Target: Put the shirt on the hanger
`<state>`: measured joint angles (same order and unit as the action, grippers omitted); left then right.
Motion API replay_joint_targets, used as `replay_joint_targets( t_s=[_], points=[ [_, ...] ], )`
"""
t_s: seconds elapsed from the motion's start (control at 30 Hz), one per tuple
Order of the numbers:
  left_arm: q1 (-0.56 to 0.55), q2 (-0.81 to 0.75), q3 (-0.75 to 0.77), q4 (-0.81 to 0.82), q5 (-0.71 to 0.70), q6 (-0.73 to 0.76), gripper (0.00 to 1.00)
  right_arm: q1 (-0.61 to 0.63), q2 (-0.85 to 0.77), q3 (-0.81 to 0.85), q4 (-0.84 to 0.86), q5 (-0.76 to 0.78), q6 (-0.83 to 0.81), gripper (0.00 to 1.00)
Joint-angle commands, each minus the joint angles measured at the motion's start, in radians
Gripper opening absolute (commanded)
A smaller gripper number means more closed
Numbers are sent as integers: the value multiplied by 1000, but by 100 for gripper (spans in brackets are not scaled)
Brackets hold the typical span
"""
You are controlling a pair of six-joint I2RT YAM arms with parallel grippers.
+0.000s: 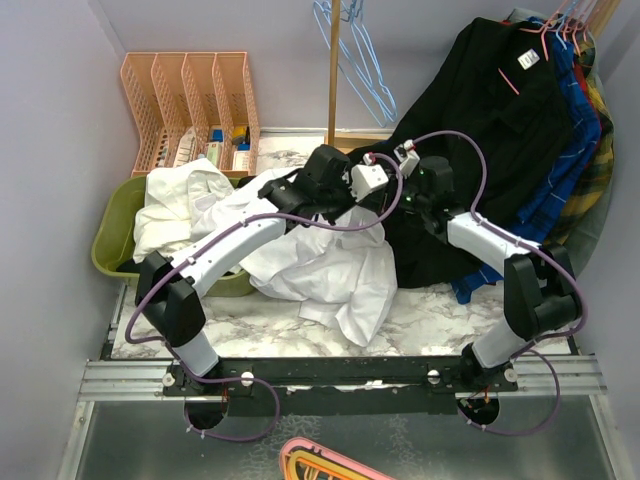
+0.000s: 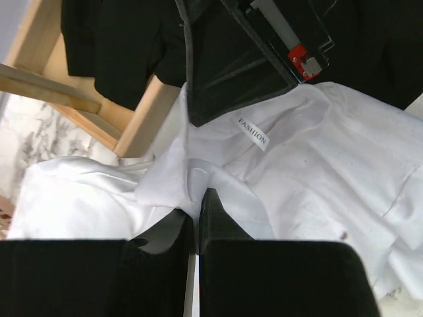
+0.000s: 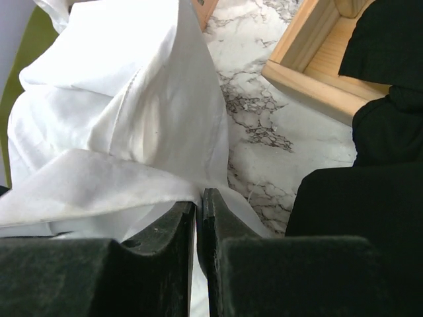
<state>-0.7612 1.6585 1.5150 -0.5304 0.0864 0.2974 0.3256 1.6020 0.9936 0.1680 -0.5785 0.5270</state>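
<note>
The white shirt (image 1: 325, 270) lies crumpled on the marble table between the arms. Its collar with the neck label (image 2: 253, 132) shows in the left wrist view. My left gripper (image 1: 362, 200) is shut on a fold of the shirt (image 2: 198, 178) just below the collar. My right gripper (image 1: 405, 205) is close beside it and is opening to let go of another fold of the shirt (image 3: 132, 132); it also shows at the top of the left wrist view (image 2: 264, 46). The light-blue hanger (image 1: 358, 65) hangs at the back by the wooden pole (image 1: 333, 70), away from both grippers.
A green basket (image 1: 112, 240) at the left holds a second white garment (image 1: 185, 195). A pink file rack (image 1: 190, 100) stands behind it. A black shirt (image 1: 480, 110) and blue plaid clothes (image 1: 578, 130) hang on pink hangers at the right. The wooden stand base (image 3: 310, 72) lies behind the shirt.
</note>
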Motion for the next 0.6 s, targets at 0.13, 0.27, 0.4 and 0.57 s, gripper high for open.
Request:
replay_joint_targets(
  t_s=[0.13,0.27,0.4,0.57],
  points=[
    [2,30,96,-186,-73,222,0,-16,-44,-11,-85,51,-59,95],
    [2,32,131,-191,-118,227,0,-16,-232,-122,-77,177,-62,99],
    [3,32,129,-179,-171,223,0,-16,-441,-214,-138,261,-92,99],
    [2,32,134,-173,-202,198,0,-16,-705,-337,-130,215,-79,99]
  ],
)
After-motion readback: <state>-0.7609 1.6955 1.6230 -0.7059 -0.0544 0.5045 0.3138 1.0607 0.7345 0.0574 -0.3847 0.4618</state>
